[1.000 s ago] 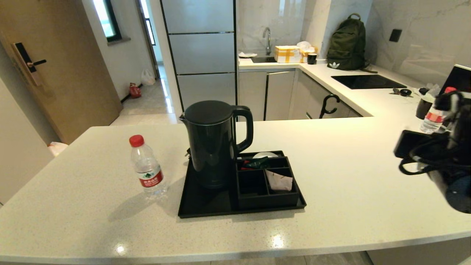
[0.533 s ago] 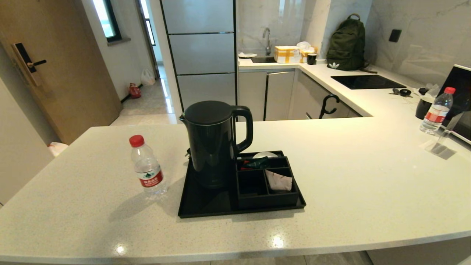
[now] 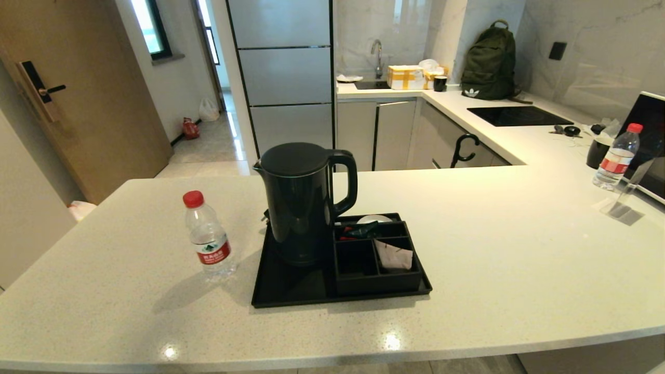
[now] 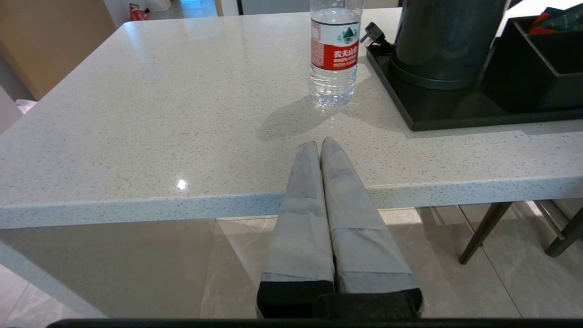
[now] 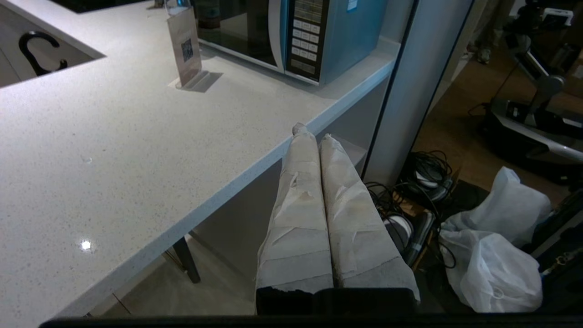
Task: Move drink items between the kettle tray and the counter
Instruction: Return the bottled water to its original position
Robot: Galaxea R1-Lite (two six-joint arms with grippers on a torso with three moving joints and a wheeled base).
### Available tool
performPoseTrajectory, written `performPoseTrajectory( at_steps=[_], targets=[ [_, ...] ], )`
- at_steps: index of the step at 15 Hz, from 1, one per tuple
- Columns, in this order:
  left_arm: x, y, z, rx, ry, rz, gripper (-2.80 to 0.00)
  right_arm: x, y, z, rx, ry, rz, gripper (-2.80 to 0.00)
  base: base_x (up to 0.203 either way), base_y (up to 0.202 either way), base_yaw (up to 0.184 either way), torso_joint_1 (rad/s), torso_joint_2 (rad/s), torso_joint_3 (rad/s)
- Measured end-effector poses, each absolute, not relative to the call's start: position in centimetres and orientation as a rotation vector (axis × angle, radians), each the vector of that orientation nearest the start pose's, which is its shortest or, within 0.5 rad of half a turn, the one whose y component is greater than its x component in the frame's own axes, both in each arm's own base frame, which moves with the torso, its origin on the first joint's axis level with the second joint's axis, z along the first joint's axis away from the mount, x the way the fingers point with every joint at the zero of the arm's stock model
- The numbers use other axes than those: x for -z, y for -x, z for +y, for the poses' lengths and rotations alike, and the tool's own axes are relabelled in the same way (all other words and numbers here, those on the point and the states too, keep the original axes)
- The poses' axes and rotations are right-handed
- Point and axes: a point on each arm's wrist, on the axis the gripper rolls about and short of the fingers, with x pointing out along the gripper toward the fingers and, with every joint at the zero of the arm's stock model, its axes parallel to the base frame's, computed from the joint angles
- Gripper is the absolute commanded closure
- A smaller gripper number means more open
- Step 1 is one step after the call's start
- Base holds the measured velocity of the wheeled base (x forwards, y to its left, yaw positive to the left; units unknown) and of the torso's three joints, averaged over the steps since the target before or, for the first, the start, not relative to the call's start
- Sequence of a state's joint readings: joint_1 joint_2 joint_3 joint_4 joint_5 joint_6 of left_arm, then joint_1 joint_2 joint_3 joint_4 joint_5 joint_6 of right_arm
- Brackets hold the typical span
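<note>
A clear water bottle (image 3: pixel 207 237) with a red cap and red-and-white label stands on the pale speckled counter (image 3: pixel 493 249), just left of the black kettle tray (image 3: pixel 291 288). In the left wrist view the bottle (image 4: pixel 334 50) is beyond my left gripper (image 4: pixel 319 143), which is shut and empty near the counter's front edge. The beige sachet (image 3: pixel 395 257) leans in the front right compartment of the black box (image 3: pixel 375 254) on the tray. My right gripper (image 5: pixel 312 132) is shut and empty, off the counter's right edge. Neither gripper shows in the head view.
The tall black kettle (image 3: pixel 304 200) stands on the tray's left half. Red and green packets (image 3: pixel 358 230) fill a rear compartment. A second bottle (image 3: pixel 617 156), a clear sign stand (image 3: pixel 623 200) and a microwave (image 5: pixel 291 32) sit at the far right.
The right arm, which filled the head view's right edge a second ago, has dropped out of that view. The bottle, tray and sachet have not moved.
</note>
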State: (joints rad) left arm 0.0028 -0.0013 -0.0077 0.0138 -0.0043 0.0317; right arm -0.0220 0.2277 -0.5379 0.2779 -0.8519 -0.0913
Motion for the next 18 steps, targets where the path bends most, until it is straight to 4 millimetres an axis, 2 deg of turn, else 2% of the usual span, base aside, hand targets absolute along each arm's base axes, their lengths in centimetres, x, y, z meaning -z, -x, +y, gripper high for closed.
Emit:
performPoseTrajectory(
  at_steps=[8, 10, 12, 14, 15, 17, 18],
  targets=[
    [-7.6, 2.3, 0.0, 0.002, -0.032, 0.004, 0.00, -19.3, 6.2, -1.6, 0.877, 0.057, -0.024, 0.00, 0.000, 0.000, 0.000, 0.000, 0.00, 0.000],
    [-7.6, 2.3, 0.0, 0.003, -0.032, 0.004, 0.00, -19.1, 6.0, -1.5, 0.829, 0.041, -0.056, 0.00, 0.000, 0.000, 0.000, 0.000, 0.00, 0.000],
    [-7.6, 2.3, 0.0, 0.003, -0.032, 0.004, 0.00, -16.4, 4.7, -1.2, 0.628, 0.042, -0.054, 0.00, 0.000, 0.000, 0.000, 0.000, 0.00, 0.000],
    [-7.6, 2.3, 0.0, 0.002, -0.033, 0.005, 0.00, -11.5, 2.9, -0.7, 0.361, 0.052, 0.016, 0.00, 0.000, 0.000, 0.000, 0.000, 0.00, 0.000],
    [-7.6, 2.3, 0.0, 0.004, -0.037, 0.007, 0.00, -9.7, 2.5, -0.4, 0.220, 0.045, 0.021, 0.00, 0.000, 0.000, 0.000, 0.000, 0.00, 0.000],
    [-7.5, 2.5, 0.0, 0.017, -0.108, 0.046, 0.00, -8.3, 2.2, 0.0, 0.036, 0.036, 0.003, 0.00, 0.000, 0.000, 0.000, 0.000, 0.00, 0.000],
    [-7.5, 2.5, 0.0, 0.020, -0.129, 0.058, 0.00, -7.9, 2.2, 0.0, 0.006, 0.036, 0.002, 0.00, 0.000, 0.000, 0.000, 0.000, 0.00, 0.000]
  ],
)
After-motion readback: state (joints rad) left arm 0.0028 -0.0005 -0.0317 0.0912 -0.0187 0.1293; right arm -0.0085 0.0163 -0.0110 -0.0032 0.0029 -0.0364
